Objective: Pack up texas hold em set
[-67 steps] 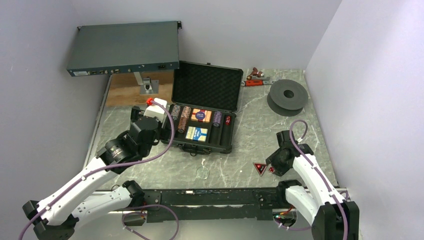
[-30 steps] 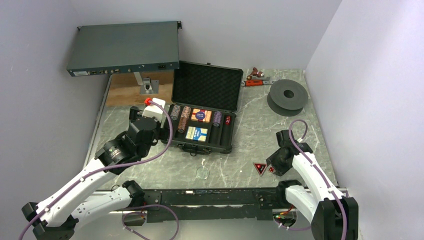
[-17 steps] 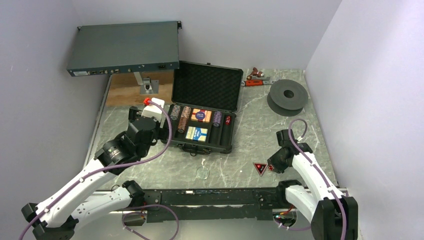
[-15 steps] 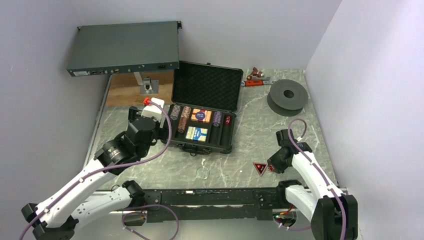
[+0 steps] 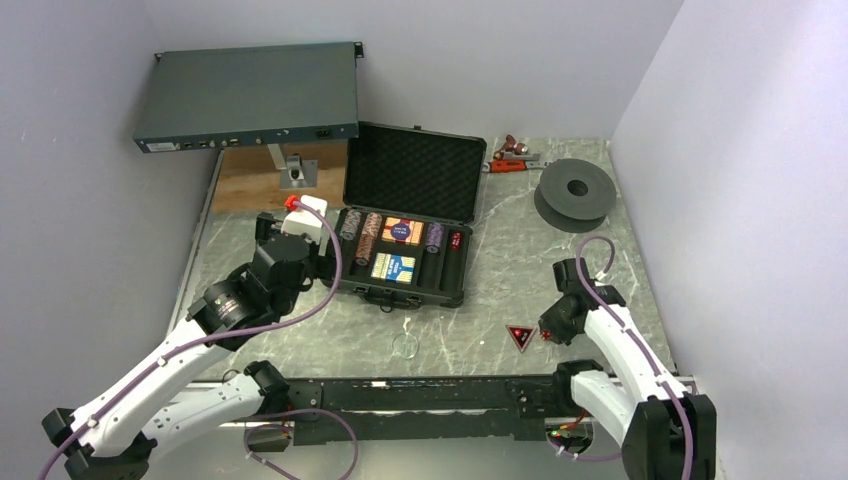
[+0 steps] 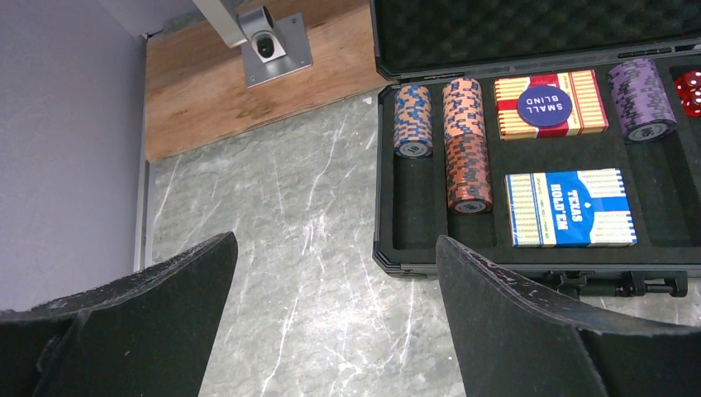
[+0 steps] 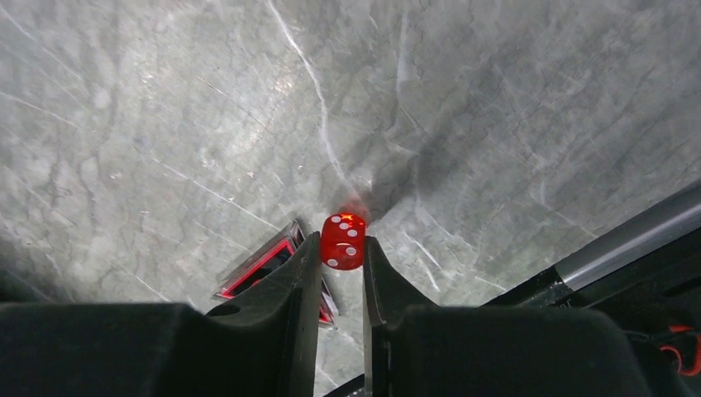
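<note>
Mid-frame, the right claw (image 7: 341, 248) is being closed onto 1 red die (image 7: 343, 236), ready for casing; the left claw (image 6: 331, 248) is being held wide, empty.

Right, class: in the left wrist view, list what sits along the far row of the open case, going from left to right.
Blue chip stack → orange chip stack → red card deck → purple chip stack → red dice.

Grey marble table top (image 5: 500, 295) with white veins under the right gripper (image 7: 341, 241), plain pale lilac walls (image 5: 720, 150) beyond it and on its right, brown wooden board (image 6: 207, 99) ahead of the left gripper (image 6: 332, 244), soft even light
</note>
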Robot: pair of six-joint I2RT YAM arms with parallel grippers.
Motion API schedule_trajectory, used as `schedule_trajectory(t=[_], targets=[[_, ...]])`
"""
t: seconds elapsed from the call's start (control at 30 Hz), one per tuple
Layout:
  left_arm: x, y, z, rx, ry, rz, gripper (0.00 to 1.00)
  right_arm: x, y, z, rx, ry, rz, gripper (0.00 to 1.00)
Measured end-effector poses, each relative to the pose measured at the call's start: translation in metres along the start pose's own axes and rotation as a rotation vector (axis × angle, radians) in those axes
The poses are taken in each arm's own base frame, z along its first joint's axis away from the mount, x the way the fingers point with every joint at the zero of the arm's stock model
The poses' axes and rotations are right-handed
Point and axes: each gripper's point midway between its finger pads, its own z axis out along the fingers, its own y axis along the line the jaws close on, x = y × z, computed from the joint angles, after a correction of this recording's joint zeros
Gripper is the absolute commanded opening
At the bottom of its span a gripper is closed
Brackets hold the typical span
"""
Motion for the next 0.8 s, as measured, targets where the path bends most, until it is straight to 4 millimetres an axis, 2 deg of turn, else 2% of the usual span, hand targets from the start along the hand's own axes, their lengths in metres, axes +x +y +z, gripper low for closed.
schedule_trajectory(t=[0.13, 0.3, 0.57, 0.8], targets=[[0.0, 0.0, 0.0, 0.0, 0.0, 0.0, 0.96, -0.008, 0.005, -0.006, -0.028, -0.036, -0.007, 0.05], [0.0, 0.001, 0.0, -0.003, 0.001, -0.002, 0.96, -0.027, 0.021, -0.023, -0.077, -0.097, -0.015, 0.0], [0.0, 0.0, 0.0, 0.001, 0.001, -0.003, 0.97, -0.059, 0.052, -0.056, -0.184, -0.2, -0.046, 0.0], [0.0, -0.001, 0.001, 0.005, 0.002, -0.002, 1.0, -0.068, 0.087, -0.08, -0.352, -0.227, -0.163, 0.0]])
